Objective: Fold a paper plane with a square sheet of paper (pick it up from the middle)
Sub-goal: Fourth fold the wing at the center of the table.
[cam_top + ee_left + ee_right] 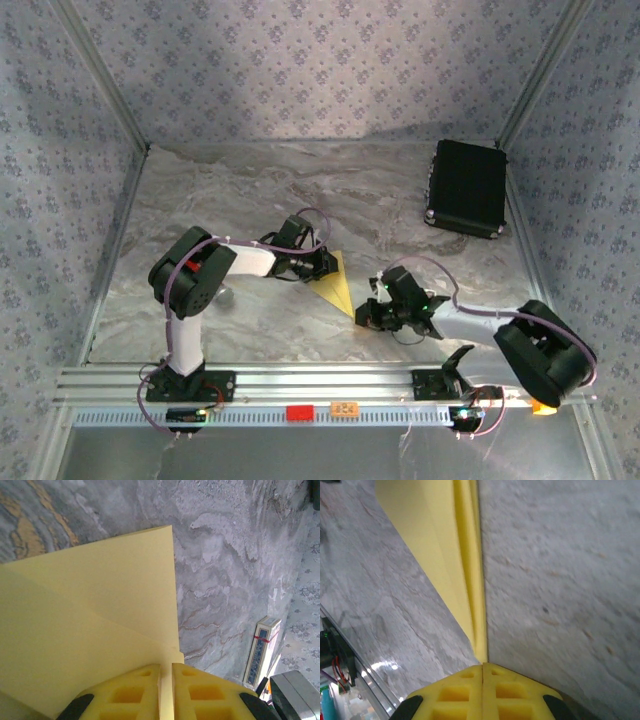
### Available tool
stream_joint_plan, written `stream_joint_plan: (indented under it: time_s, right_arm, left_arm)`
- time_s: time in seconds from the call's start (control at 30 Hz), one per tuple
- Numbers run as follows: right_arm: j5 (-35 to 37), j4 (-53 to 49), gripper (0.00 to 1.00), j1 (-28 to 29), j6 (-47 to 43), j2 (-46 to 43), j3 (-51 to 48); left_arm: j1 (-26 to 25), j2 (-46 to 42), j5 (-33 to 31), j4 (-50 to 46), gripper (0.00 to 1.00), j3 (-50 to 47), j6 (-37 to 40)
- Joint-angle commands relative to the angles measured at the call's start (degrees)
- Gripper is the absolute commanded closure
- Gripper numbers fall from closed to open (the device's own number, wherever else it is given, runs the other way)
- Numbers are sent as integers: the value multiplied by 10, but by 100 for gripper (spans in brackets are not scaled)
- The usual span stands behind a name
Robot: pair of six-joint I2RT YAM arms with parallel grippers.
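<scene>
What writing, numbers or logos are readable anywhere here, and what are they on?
None can be read.
orange tag on the front rail: dark marks, too small to read.
small printed card: blue print, too blurred to read.
yellow paper: plain, no print.

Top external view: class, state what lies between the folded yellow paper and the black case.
Bare marbled table separates the yellow paper from the black case, shown in the top external view.

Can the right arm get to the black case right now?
Probably not freely: the table up to the black case looks bare, but the right end effector is shut on the tip of the yellow paper, and the left end effector grips it too.
</scene>
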Motion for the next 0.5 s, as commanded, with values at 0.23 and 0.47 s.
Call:
stream_joint_plan:
  time_s: [0.23,0.47]
  right_arm:
    - [9,-109,93,-20,-16,-66,68]
    - [-10,-27,95,-18,-2,87,159]
  left_arm:
    - [1,7,-33,-13,87,-21,0]
    - [1,10,-32,-12,87,-20,2]
